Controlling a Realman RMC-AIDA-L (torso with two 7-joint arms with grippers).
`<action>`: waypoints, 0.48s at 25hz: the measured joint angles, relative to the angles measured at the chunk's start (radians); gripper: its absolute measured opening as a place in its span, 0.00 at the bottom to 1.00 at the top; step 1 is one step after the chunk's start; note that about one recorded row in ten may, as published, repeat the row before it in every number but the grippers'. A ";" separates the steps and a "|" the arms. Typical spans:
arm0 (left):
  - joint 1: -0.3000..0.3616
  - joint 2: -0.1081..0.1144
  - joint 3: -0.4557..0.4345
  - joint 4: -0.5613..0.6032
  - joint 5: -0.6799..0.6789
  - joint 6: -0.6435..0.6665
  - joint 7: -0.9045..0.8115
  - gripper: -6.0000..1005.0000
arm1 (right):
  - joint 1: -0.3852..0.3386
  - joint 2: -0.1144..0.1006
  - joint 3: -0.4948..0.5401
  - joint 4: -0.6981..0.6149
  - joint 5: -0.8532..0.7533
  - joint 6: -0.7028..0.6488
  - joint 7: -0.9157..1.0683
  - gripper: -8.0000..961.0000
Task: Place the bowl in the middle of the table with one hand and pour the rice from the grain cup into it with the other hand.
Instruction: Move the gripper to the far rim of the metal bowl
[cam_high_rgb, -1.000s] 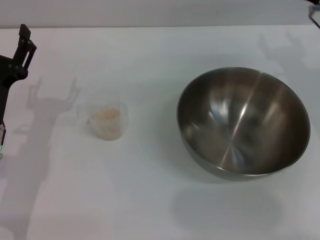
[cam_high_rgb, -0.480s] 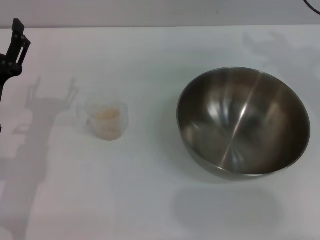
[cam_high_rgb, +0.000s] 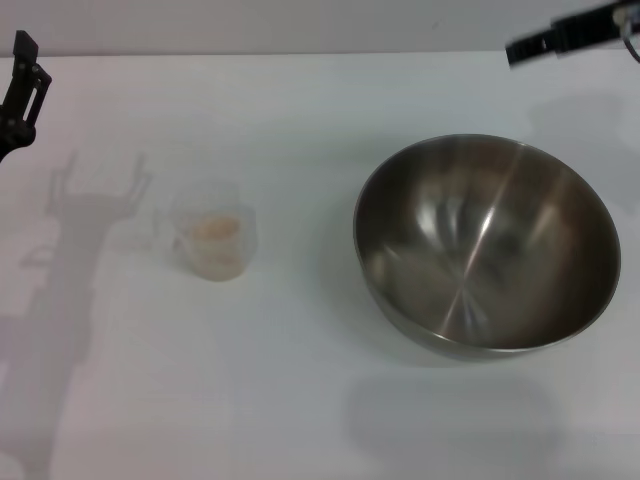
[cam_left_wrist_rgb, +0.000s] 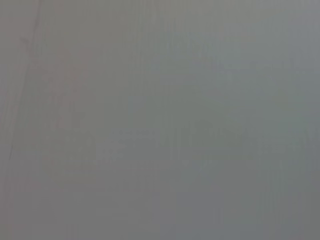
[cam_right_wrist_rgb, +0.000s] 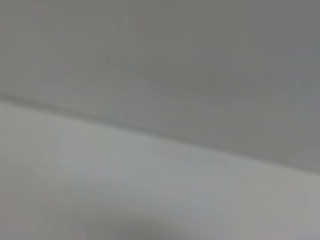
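The shiny steel bowl (cam_high_rgb: 486, 245) stands empty on the right half of the white table (cam_high_rgb: 300, 380). The clear grain cup (cam_high_rgb: 212, 240) with rice (cam_high_rgb: 211, 229) in it stands upright left of centre, its handle to the left. My left gripper (cam_high_rgb: 22, 72) is at the far left edge, raised, well away from the cup; its shadow on the table shows two fingers spread apart, holding nothing. My right gripper (cam_high_rgb: 560, 35) reaches in at the top right corner, behind the bowl and apart from it. The left wrist view shows only blank grey surface.
The table's far edge (cam_high_rgb: 300, 52) meets a grey wall. The gap between the cup and the bowl is bare white tabletop (cam_high_rgb: 300, 250). The right wrist view shows a pale surface meeting a grey one (cam_right_wrist_rgb: 160, 135).
My left gripper has barely moved. My right gripper, barely visible before, has come into view at the top right. Cup and bowl have not moved.
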 joint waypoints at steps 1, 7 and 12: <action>0.000 0.000 -0.001 0.000 0.000 0.000 0.000 0.87 | 0.012 -0.005 0.002 0.012 -0.015 0.028 -0.008 0.81; 0.000 0.000 -0.012 0.002 0.000 0.002 0.000 0.87 | 0.054 -0.015 0.008 0.082 -0.073 0.126 -0.062 0.81; 0.000 0.000 -0.013 0.003 0.000 0.006 0.000 0.87 | 0.065 -0.017 0.009 0.157 -0.080 0.149 -0.104 0.81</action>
